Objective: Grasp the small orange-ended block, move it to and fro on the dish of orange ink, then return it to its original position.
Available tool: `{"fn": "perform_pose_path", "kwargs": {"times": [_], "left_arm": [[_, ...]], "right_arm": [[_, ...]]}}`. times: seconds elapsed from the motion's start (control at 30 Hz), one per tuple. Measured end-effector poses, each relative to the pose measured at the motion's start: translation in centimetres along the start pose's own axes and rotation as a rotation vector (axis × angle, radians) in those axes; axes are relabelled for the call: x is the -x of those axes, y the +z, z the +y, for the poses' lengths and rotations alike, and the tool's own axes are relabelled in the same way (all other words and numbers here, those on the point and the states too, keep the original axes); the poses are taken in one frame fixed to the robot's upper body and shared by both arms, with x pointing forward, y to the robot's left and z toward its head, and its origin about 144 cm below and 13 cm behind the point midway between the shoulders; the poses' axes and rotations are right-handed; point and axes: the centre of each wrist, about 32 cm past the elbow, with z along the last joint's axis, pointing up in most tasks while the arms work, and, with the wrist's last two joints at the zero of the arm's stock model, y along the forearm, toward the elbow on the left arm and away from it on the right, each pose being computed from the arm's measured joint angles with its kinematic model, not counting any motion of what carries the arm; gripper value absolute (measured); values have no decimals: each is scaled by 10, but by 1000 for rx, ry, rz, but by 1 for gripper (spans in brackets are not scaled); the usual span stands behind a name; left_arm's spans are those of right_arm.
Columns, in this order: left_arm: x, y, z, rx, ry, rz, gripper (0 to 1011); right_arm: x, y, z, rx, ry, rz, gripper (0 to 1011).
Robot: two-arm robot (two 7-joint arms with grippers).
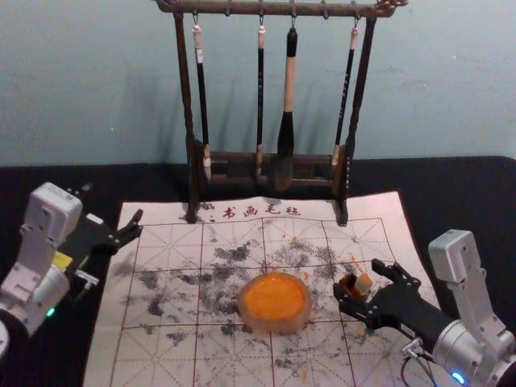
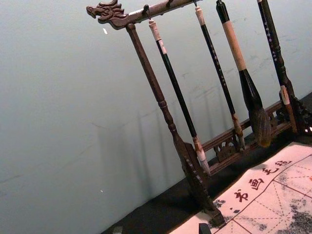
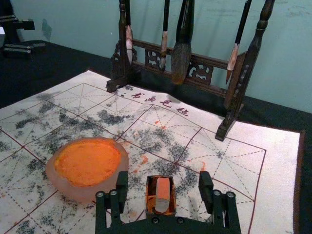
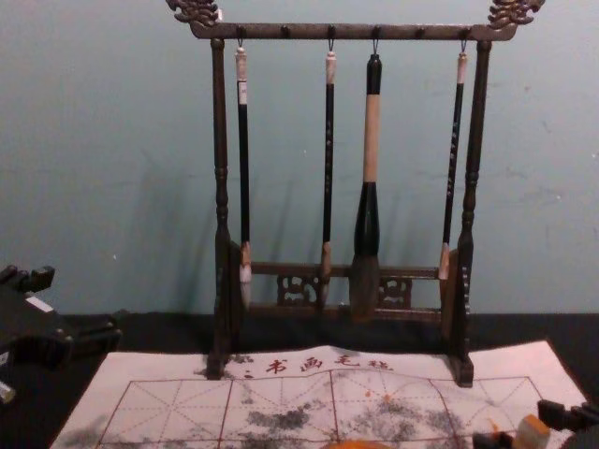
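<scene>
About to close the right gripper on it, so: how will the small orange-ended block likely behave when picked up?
The block looks stiff, given its straight edges. Being small, it is probably light. The orange on it may be ink, so it could be slippery if wet.

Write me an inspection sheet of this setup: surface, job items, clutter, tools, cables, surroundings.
Surface: stained white mat over black cloth.
Job items: dish of orange ink on the mat; orange-ended block in a small box.
Clutter: rack with four hanging brushes.
Right tool: open around the box, gaps both sides.
Left tool: open, near the mat's left edge.
Cables: a few by the right arm.
Surroundings: pale wall behind the rack.
</scene>
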Motion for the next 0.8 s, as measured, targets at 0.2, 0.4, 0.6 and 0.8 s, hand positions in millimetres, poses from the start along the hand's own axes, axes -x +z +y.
{"fn": "perform_pose_path", "kwargs": {"times": [0.2,0.4,0.6,0.8], "left_arm": [[0,0,0,0,0,0,1010],[0,0,0,0,0,0,1010],[0,0,0,0,0,0,1010],[0,0,0,0,0,0,1010]], "right_arm": [[0,0,0,0,1,1,706],[0,0,0,0,1,1,482],[0,0,0,0,1,2,321],[0,0,0,-1,1,2,126]]}}
